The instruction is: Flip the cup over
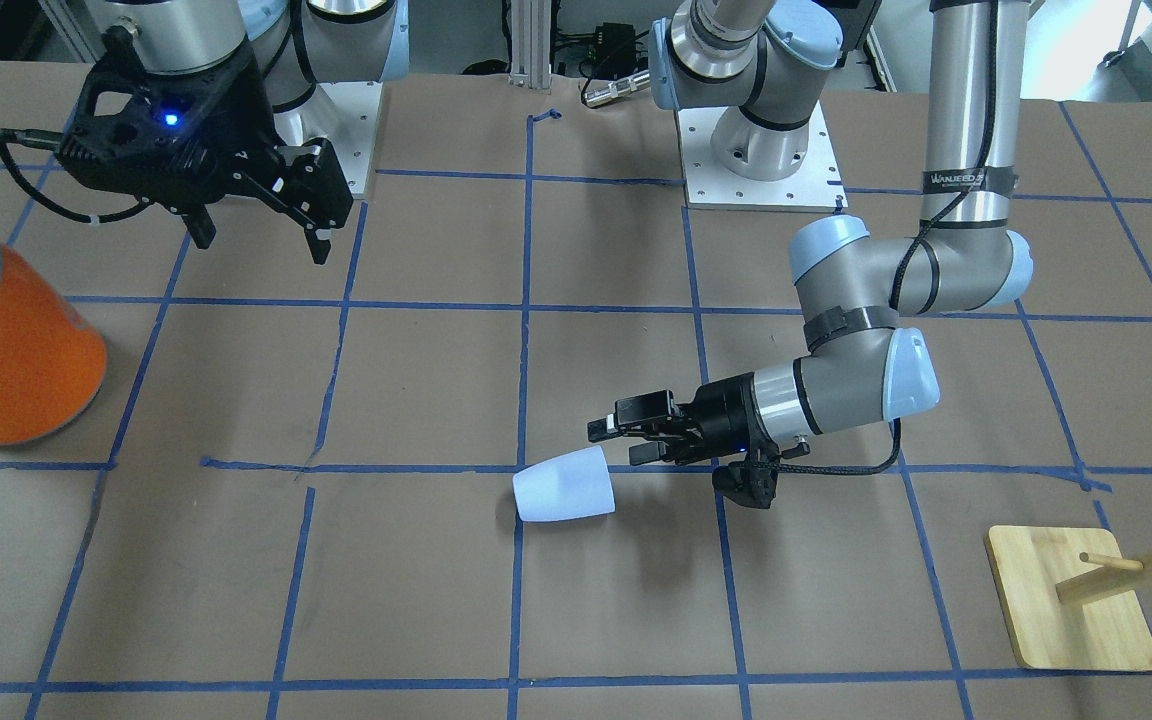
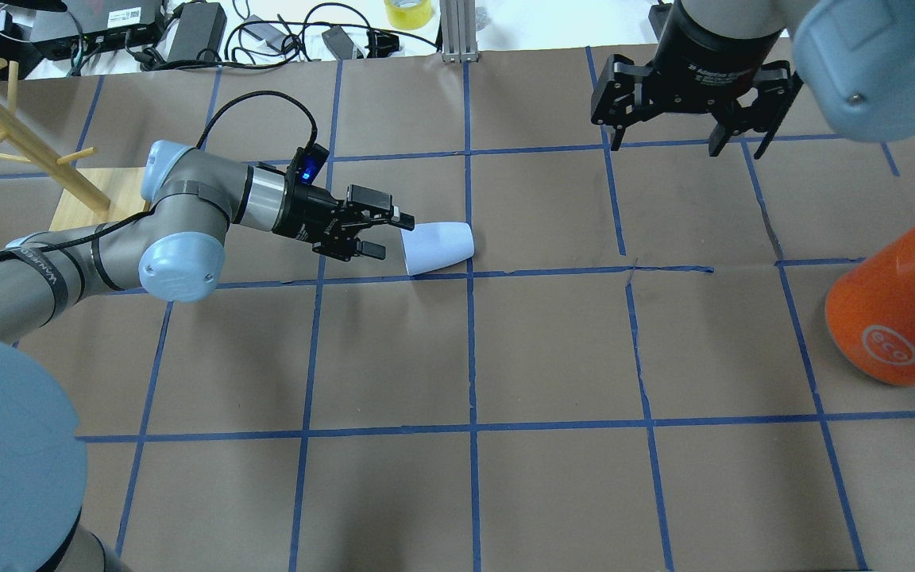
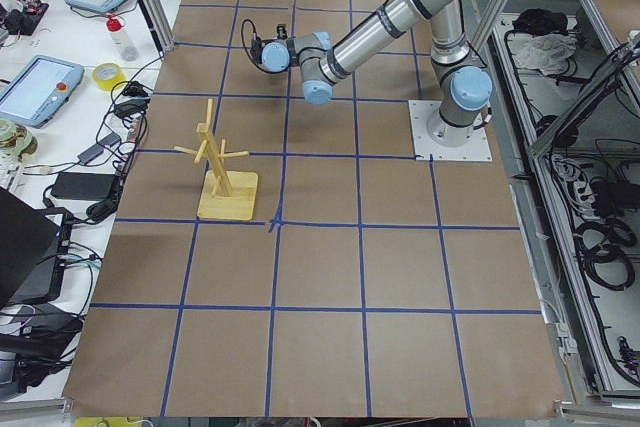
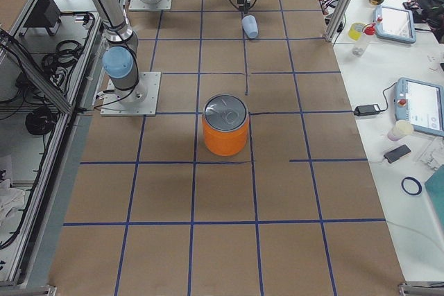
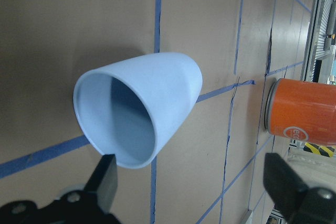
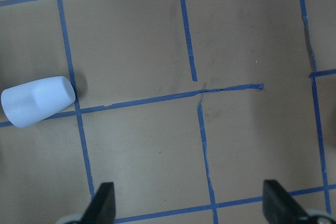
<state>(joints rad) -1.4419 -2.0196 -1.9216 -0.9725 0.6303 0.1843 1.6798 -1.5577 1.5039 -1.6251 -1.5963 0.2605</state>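
Observation:
The cup [image 2: 436,246] is a small pale lavender-blue tumbler lying on its side on the brown table, its open mouth towards my left gripper. It also shows in the front view [image 1: 566,485], the left wrist view [image 5: 142,108] and the right wrist view [image 6: 37,100]. My left gripper [image 2: 392,236] is open and low over the table, its fingertips just short of the cup's rim and holding nothing; it shows in the front view [image 1: 621,440] too. My right gripper [image 2: 666,145] is open and empty, held above the table far from the cup.
A large orange can [image 2: 898,318] with a silver top stands upright at the table's right side. A wooden peg stand [image 2: 100,199] on a square base stands behind my left arm. Blue tape lines grid the table.

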